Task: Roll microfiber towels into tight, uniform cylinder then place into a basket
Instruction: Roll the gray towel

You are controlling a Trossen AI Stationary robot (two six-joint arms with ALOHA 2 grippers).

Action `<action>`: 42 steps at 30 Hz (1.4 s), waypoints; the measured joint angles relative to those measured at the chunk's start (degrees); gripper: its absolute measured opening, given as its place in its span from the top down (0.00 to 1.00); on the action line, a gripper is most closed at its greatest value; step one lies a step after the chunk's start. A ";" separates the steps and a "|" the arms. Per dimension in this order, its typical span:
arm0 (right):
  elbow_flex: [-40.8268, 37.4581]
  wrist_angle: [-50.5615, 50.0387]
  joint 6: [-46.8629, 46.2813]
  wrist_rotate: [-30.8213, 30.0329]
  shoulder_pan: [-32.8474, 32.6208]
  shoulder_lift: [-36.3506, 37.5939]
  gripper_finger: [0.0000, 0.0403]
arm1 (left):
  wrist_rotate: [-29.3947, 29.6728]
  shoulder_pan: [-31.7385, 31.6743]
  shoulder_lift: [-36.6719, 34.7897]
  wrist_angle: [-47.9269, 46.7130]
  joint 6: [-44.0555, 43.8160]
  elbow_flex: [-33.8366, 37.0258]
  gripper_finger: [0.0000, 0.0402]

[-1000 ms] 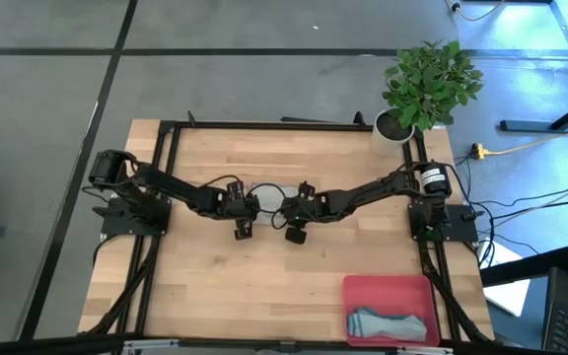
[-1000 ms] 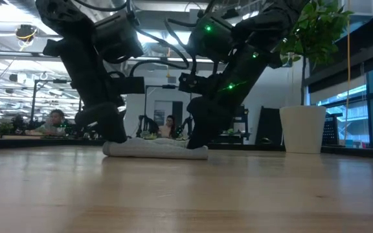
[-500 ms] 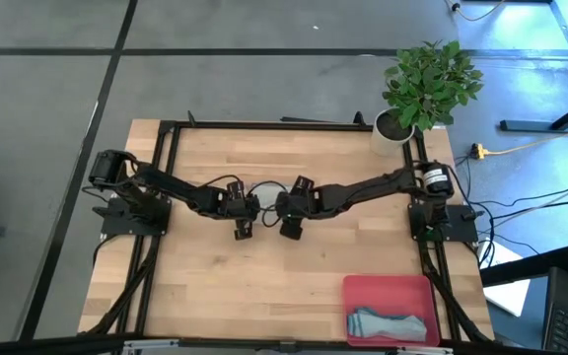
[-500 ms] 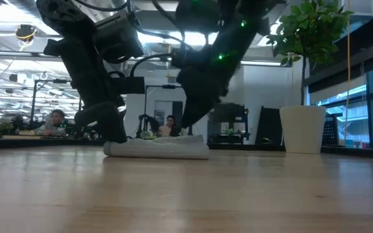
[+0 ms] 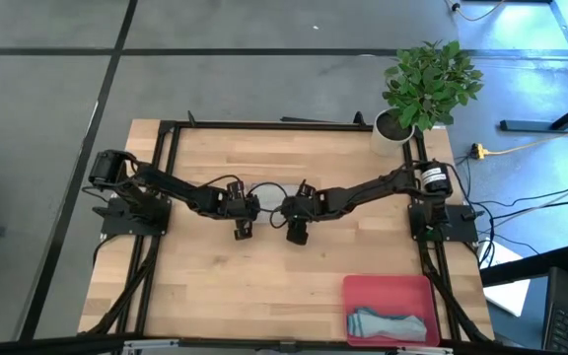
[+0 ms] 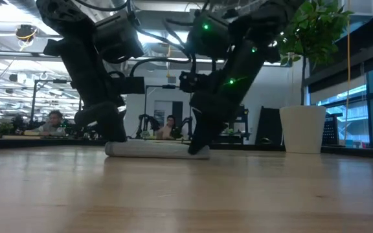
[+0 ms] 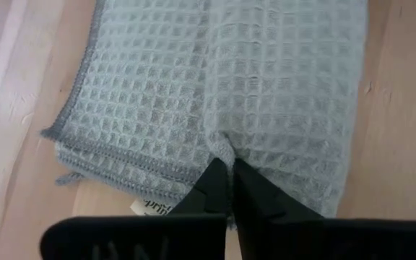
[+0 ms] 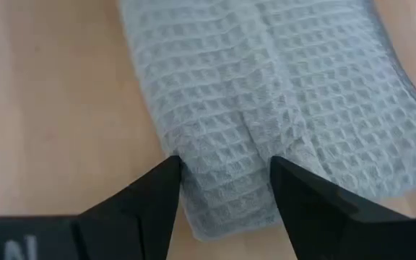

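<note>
I saw open surface (image 5: pixel 264 286) toward the basket (image 5: pixel 388 288); only the potted plant (image 5: pixel 428 84) blocked the far right corner.

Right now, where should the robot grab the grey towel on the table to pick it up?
Probably at its two short ends, coming down from above. The towel lies as a long, low, folded bundle on the table, so end grips would keep it from sagging. The left gripper is pinched on one end; the right gripper straddles the other, open.

towel (image 7: pixel 266 94): pale grey-green waffle weave, white tag | basket (image 5: pixel 388 293): pink-magenta | rolled towel (image 5: pixel 388 323): teal-blue | surface (image 5: pixel 264 276): light wood
</note>
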State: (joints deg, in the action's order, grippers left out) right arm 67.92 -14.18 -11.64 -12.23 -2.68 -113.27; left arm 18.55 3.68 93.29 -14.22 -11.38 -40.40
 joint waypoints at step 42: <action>-2.69 4.40 -0.26 3.44 1.55 0.11 0.46 | -2.95 6.75 -10.25 -2.94 15.15 0.17 0.78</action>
State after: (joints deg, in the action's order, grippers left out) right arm 65.23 -9.78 -11.90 -8.79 -1.13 -113.16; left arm 15.59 10.43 83.04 -17.16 3.77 -40.23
